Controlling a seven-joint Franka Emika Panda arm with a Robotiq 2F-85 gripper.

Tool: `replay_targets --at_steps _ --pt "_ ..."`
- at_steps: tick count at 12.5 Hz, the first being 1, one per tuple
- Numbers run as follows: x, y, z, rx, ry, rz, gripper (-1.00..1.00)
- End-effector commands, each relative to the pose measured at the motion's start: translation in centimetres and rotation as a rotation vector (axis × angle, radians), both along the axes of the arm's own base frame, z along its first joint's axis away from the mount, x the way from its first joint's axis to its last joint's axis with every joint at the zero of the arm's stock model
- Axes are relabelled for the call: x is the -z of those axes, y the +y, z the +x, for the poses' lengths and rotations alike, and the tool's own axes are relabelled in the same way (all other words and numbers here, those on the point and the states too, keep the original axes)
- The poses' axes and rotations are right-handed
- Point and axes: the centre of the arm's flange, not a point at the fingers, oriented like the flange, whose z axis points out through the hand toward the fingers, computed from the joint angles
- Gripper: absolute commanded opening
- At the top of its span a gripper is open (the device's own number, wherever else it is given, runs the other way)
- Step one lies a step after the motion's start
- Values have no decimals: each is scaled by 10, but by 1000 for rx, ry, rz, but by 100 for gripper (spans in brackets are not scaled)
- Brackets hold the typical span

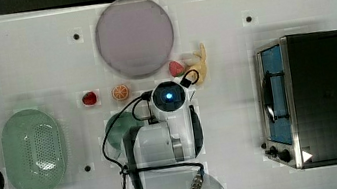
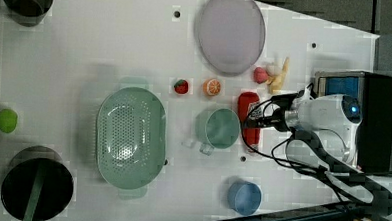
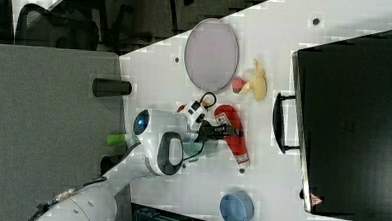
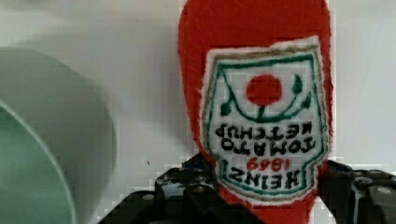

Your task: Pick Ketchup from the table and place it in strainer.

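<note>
Your fingers [image 4: 261,196] straddle the Ketchup [image 2: 247,123], lying flat on the surface [image 2: 86,45] just right of the green cup [image 2: 218,129] in the left view; they already pinch it. Keep it squeezed squarely across its width and lift straight before heading to the strainer [image 2: 130,137], well apart on the left view's left. In the top view the arm hides the bottle.

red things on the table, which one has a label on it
The Ketchup: its white patch reads Heinz Tomato Ketchup. The strawberry and the red piece by the banana are plain.
</note>
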Motion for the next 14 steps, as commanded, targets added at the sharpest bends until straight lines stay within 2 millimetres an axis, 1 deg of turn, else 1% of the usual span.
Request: replay_targets --at_steps 1,3,5,6,8,9,10,11,12,14 --pt "-76 5 26 -32 -154 -4 26" --pt "-131 8 28 -39 -176 -20 26" --pt "-187 19 21 -36 -144 -40 26" --pt "-213 30 17 -39 -130 -41 26" --pt "-256 65 12 -51 -126 -12 26" --pt "-272 86 11 -55 -129 13 26" --pt "-282 110 9 -54 -130 36 26" --pt "-287 135 6 -41 -133 56 26" --pt "-289 162 1 -7 -134 65 26" --pt "-283 212 -14 96 -120 50 26"
